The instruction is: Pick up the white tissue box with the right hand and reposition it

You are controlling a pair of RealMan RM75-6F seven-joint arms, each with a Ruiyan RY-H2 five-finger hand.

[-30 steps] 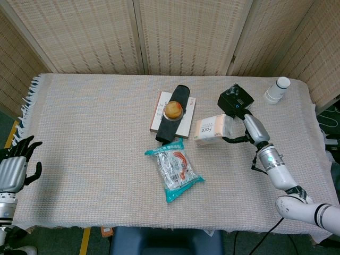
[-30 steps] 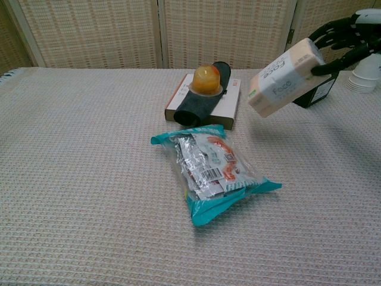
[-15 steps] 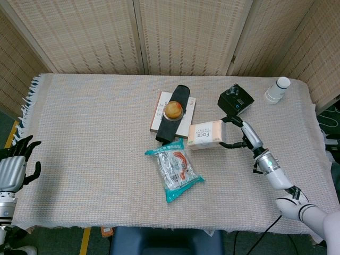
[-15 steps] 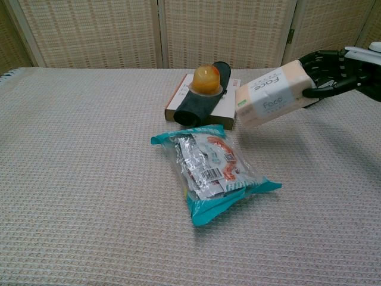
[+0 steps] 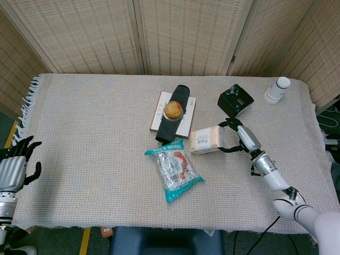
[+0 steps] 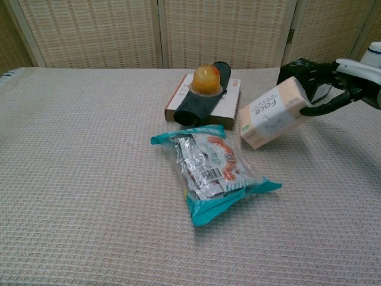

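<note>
1. Tissue box (image 6: pixel 275 113) looks light and soft-sided, likely squashes if squeezed; best gripped across its short end
2. Right hand (image 6: pixel 333 83) grasps that end, fingers (image 6: pixel 324 108) wrapped over and under it
3. Box tilted, low over the cloth, just beside the snack bag (image 6: pixel 213 170)
4. Left hand (image 5: pixel 16 167) holds nothing, fingers apart

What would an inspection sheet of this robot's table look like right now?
Surface: table under a woven beige cloth, fringed at its far left edge.
Job's things: white tissue box tilted, in the right hand's grip.
Clutter: teal snack bag; orange cup on a dark roll across a book; black box; white cups.
Hands: right hand holds the box; left hand off the table's left edge, holding nothing.
Cables: black ones at the table's near right edge.
Surroundings: woven screen panels behind.
</note>
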